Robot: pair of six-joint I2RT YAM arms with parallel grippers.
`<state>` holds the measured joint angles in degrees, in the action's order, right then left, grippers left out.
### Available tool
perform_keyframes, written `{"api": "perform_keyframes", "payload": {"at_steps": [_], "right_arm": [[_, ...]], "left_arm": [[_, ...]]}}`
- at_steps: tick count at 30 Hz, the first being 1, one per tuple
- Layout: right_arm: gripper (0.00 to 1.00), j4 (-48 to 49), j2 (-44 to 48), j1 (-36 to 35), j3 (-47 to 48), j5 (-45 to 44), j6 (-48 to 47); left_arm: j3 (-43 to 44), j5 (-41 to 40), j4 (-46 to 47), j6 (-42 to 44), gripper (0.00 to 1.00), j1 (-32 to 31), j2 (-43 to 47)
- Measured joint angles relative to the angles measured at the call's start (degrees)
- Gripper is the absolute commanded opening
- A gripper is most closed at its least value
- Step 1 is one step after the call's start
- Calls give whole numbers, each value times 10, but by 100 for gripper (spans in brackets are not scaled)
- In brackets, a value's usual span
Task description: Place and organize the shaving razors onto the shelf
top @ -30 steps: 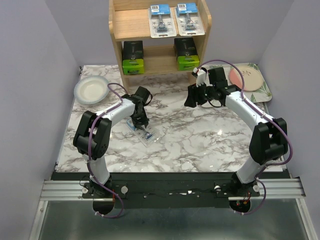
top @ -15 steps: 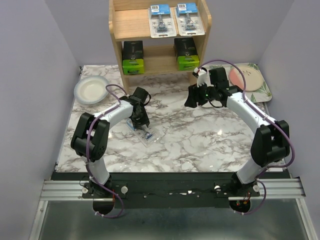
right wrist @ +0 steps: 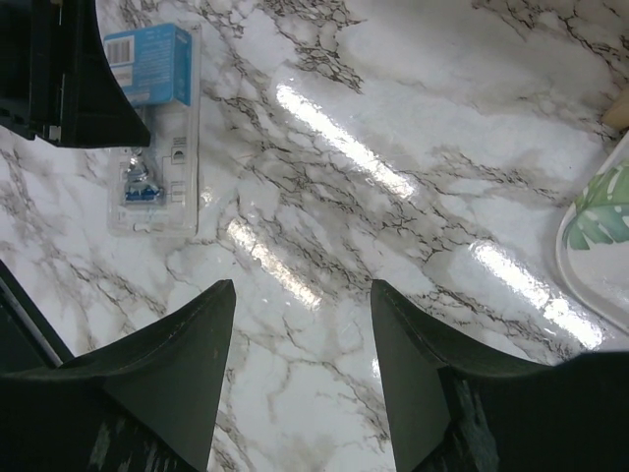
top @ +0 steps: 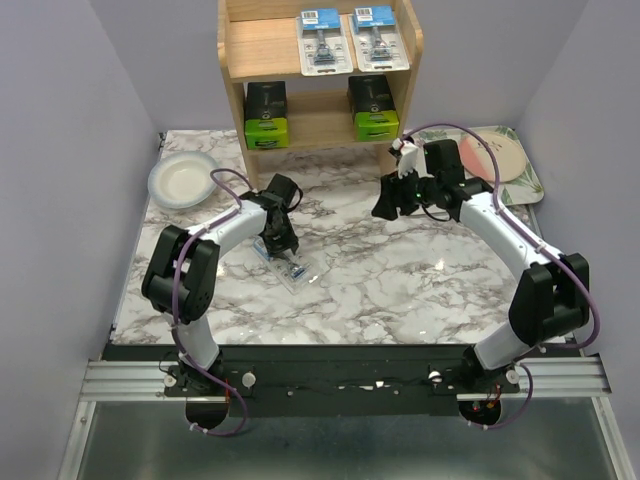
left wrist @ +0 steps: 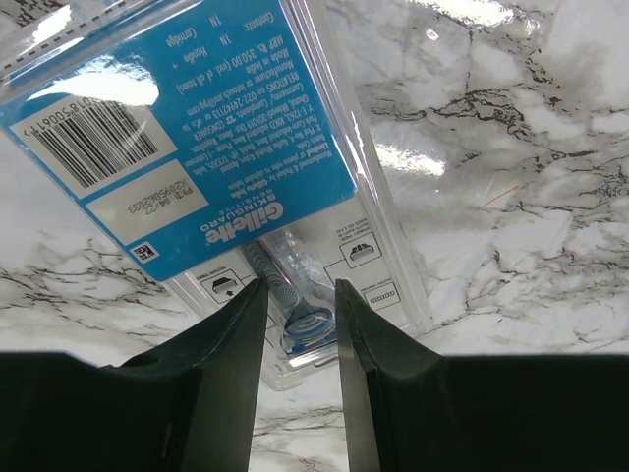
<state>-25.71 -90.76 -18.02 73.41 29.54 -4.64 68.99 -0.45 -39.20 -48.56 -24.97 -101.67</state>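
Overhead, the light natural-wood two-tier shelf point(top: 236, 75) holds two flat clear blister packs with blue cards point(top: 322, 42) on its top tier and two black boxes with lime-green ends point(top: 266, 115) on its lower tier. The third blister pack point(top: 290, 265) lies on the marble table point(top: 400, 280) in front of the shelf, under the left gripper point(top: 280, 240). The right gripper point(top: 385, 200) hangs just before the shelf's right post. A white bowl point(top: 182, 180) sits left of the shelf and a floral tray point(top: 520, 175) right of it.

From the left wrist, the fingers point(left wrist: 231, 344) stand narrowly apart astride the pack's clear bubble; I cannot tell whether they pinch it.

From the right wrist, the fingers point(right wrist: 167, 374) are spread wide over bare marble.
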Motion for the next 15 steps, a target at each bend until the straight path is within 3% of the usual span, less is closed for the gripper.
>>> {"api": "perform_keyframes", "payload": {"at_steps": [15], "right_arm": [[66,1,13,0,-11,0,-3]], "left_arm": [[-10,-30,10,0,48,-25,9]]}}
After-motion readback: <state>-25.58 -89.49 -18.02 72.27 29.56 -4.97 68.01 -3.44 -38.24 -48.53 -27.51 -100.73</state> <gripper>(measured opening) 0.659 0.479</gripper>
